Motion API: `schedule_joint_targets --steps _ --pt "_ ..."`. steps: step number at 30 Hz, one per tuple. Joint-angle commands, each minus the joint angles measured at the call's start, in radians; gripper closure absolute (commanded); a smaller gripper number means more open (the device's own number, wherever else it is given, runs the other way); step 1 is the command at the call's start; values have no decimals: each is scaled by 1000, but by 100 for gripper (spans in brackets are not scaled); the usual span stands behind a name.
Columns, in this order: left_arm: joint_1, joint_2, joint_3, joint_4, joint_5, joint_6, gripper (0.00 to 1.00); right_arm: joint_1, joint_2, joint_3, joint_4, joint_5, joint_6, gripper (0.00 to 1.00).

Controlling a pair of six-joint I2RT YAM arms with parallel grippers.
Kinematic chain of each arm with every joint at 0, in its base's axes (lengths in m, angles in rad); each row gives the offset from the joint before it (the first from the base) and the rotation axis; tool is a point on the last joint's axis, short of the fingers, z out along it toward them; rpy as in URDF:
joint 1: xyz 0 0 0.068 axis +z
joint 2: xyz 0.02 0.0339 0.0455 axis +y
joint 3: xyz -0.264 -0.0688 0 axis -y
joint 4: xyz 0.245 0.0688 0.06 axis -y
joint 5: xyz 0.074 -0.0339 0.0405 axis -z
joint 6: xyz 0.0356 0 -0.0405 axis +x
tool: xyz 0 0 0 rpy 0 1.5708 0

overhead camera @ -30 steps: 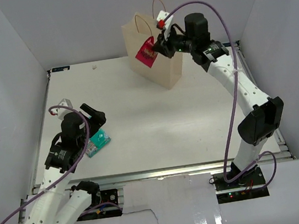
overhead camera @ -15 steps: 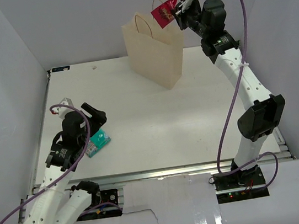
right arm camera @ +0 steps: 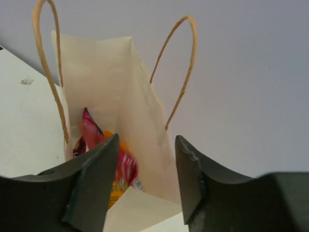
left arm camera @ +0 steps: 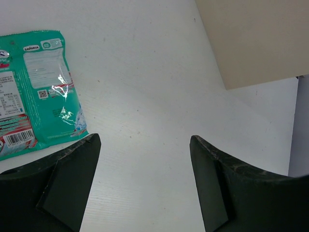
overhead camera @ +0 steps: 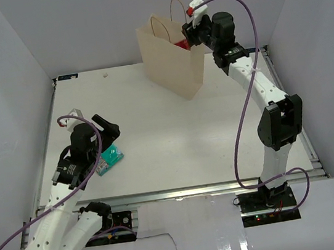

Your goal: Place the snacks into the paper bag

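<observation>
The cream paper bag stands upright at the back of the table, its mouth open. My right gripper hovers over its right rim, open, with nothing between the fingers. Inside the paper bag lie a red-pink sachet and an orange-yellow packet. A teal-and-white pack rests flat at the near left. My left gripper stands open just beyond the pack, empty. In the left wrist view the teal-and-white pack lies left of the open fingers.
White walls close in the table on the left, back and right. A metal rail runs along the near edge. The bag's twine handles rise beside my right fingers.
My right gripper swung from above and right of the bag to over its mouth and opened. The red-pink sachet left its fingers and now lies inside the bag. The left arm stayed still.
</observation>
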Motion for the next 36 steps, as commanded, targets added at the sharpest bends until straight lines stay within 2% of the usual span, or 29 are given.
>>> schedule_joint_targets --steps 1,4,8,10,11,12,15,17,18,21,22,23,26,28,29,32,36 --pt "5 -8 -13 21 6 0 15 17 -53 -33 72 -28 -24 41" --pt "5 -4 -13 24 8 1 15 17 -70 -44 69 -39 -20 30" --pt "5 24 -3 24 11 7 15 12 -109 -19 44 -39 -9 23" --pt "5 41 8 3 3 0 16 6 -132 10 -12 -85 -22 8" --pt "5 65 14 -23 0 -15 16 -6 -158 21 -46 -175 -54 5" --pt "6 80 23 -39 -9 -22 16 -16 -175 30 -73 -227 -64 9" --pt "20 158 36 -94 2 -29 15 -42 -244 38 -228 -408 -140 10" --pt "80 197 40 -115 52 -11 15 -42 -303 -16 -345 -519 -185 10" --pt "148 228 37 -114 81 1 15 -42 -324 -45 -389 -570 -240 10" --pt "261 261 17 -111 198 56 15 -42 -399 -218 -578 -758 -358 10" --pt "311 275 22 -111 213 73 15 -37 -431 -331 -625 -791 -393 10" --pt "333 285 25 -109 215 90 15 -28 -447 -394 -694 -803 -427 10" --pt "437 326 24 -90 251 151 14 9 -490 -624 -724 -757 -489 10" --pt "526 347 -1 -57 307 190 13 33 -482 -698 -744 -748 -516 10" --pt "558 354 -33 -21 401 196 13 38 -478 -756 -743 -751 -517 10" --pt "595 363 -79 21 465 205 12 69 -441 -823 -726 -757 -500 10" --pt "635 354 -176 65 495 216 13 96 -376 -824 -683 -766 -469 10"
